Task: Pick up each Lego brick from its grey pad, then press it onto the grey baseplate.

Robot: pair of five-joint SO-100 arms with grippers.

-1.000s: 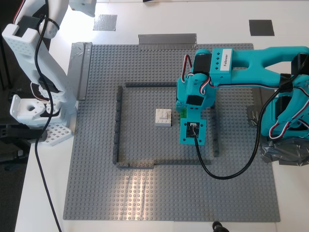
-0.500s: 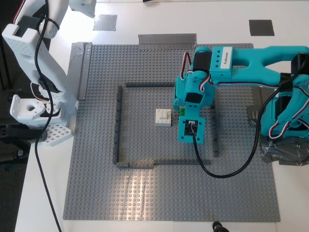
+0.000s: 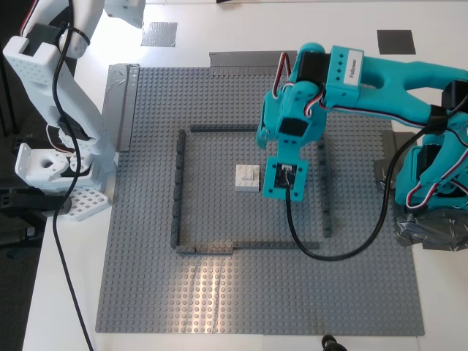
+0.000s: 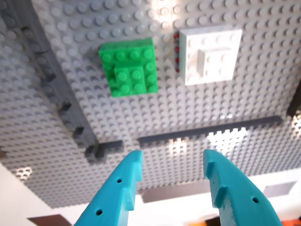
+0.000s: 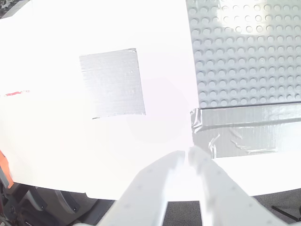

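My first gripper point(image 4: 171, 181) has lifted off the grey baseplate point(image 3: 219, 292), jaws apart and empty; the green brick point(image 4: 129, 66) sits a short gap from the white brick point(image 3: 247, 178)

My first gripper's arm point(image 3: 307, 117) hides the green brick point(image 4: 128, 66) in the exterior view.

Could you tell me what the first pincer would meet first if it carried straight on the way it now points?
Probably the grey baseplate itself. My first pincer is open and empty; in its line lie the thin dark grey outline bricks, then bare studs between the green brick and white brick. Depth is unclear.
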